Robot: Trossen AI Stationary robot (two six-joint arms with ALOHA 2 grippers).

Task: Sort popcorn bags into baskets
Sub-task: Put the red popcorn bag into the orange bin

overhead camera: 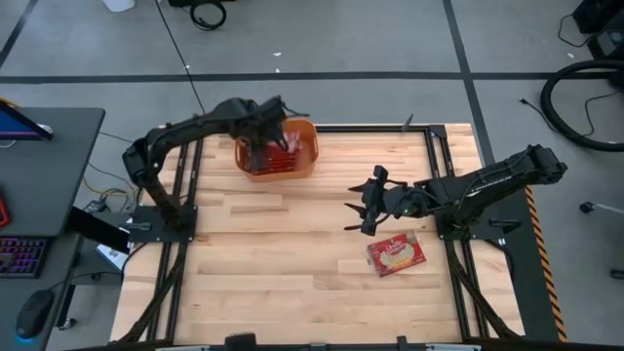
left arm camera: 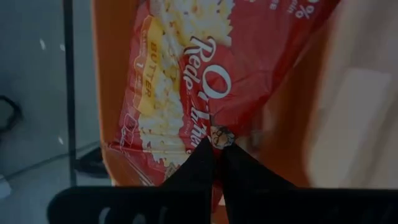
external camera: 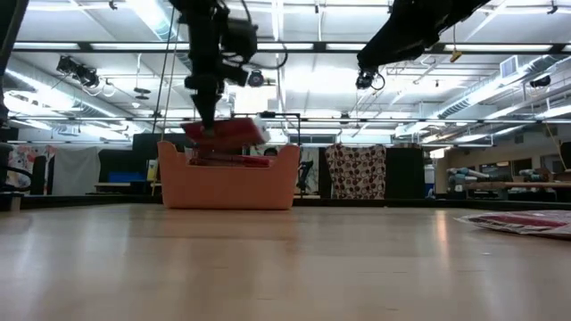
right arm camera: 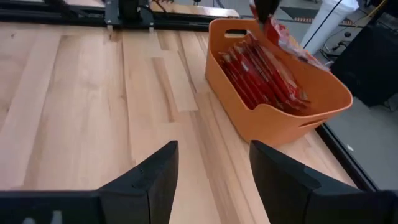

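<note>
My left gripper (overhead camera: 263, 136) is over the orange basket (overhead camera: 304, 166) near the table's far edge, shut on a red popcorn bag (left arm camera: 186, 81). In the low view this bag (external camera: 225, 132) sits just above the basket's rim (external camera: 227, 183). Several more red bags (right arm camera: 261, 74) stand on edge inside the basket. One popcorn bag (overhead camera: 395, 253) lies flat on the table toward the right near side; the low view shows it (external camera: 522, 221) too. My right gripper (overhead camera: 373, 205) is open, up in the air over the table's middle right, just beyond that flat bag. My left gripper pinches the popcorn bag between its two fingertips (left arm camera: 208, 155) at one edge of the packet (left arm camera: 217, 132), coming from above and pointing down. The bag is tilted near level over the basket, above its rim; whether it touches the bags below, I cannot tell.
The basket stands close to the table's far edge, beside the black frame rails (overhead camera: 434, 146). Bare wooden tabletop (overhead camera: 273, 263) stretches between the basket and the near edge. Beyond the left edge are a desk (overhead camera: 49, 156) and a keyboard (overhead camera: 19, 258).
</note>
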